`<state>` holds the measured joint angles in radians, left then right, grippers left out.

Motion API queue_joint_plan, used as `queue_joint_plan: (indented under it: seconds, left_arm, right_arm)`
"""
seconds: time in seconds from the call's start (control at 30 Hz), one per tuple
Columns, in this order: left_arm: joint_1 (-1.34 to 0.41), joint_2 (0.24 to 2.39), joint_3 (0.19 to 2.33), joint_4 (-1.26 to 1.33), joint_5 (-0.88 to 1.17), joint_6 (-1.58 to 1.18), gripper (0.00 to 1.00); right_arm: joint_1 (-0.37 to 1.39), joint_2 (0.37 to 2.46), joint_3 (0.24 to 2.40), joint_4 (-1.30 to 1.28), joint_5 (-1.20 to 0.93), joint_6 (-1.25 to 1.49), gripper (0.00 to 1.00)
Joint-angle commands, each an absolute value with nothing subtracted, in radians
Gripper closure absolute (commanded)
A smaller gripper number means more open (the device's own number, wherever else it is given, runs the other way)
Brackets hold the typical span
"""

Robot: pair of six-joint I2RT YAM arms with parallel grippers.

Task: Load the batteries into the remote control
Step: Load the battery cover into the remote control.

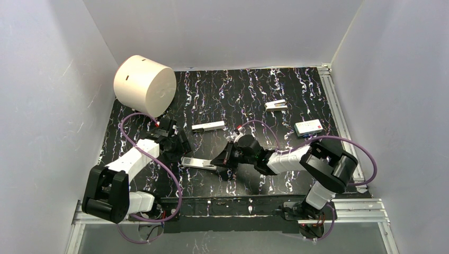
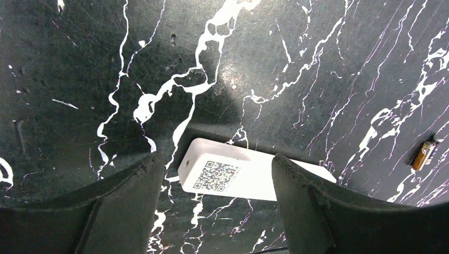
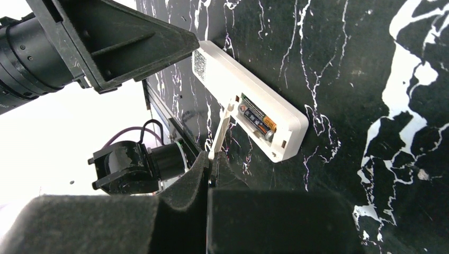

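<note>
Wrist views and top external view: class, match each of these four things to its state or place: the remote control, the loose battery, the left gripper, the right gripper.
Things
1. remote control
2. loose battery
3. left gripper
4. right gripper

States or places
A. shut on a thin white flap
B. open, astride the QR-coded end of the remote
C. lying flat, with a cell seated in its back
D. alone on the table, outside the remote

Pairs: 1-C, 2-D, 3-B, 4-A
</note>
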<state>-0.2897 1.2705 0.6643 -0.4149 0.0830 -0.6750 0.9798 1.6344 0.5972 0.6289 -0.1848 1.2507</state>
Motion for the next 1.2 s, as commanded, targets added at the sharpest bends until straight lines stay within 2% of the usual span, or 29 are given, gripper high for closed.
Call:
queue_joint_plan:
  seconds: [0.0,0.93,0.97,1.1,1.17]
  left_arm:
    - [-0.283,1.273,0.653,-0.422,0.086,-0.673,0.28]
    - [-0.283,1.29,0.653,-0.413,0.1,-0.668,0.28]
    - [-0.283,1.29,0.653,-0.413,0.1,-0.667,0.28]
    - [-0.284,1.287,0.66,-0.427,0.089,-0.668,0.28]
    - [-0.283,1.281,0.662,-0.429,0.089,-0.667,0.28]
  right_arm:
    - [0.977,1.648,0.58,0.741,-0.169,1.307,0.99]
    - [0.977,1.732,0.562,0.721,-0.157,1.32,0.99]
    - [0.977,1.733,0.564,0.713,-0.16,1.319,0.97]
    - [0.978,1.696,0.57,0.663,-0.156,1.324,0.74]
    - [0.978,1.663,0.598,0.58,-0.137,1.29,0.67]
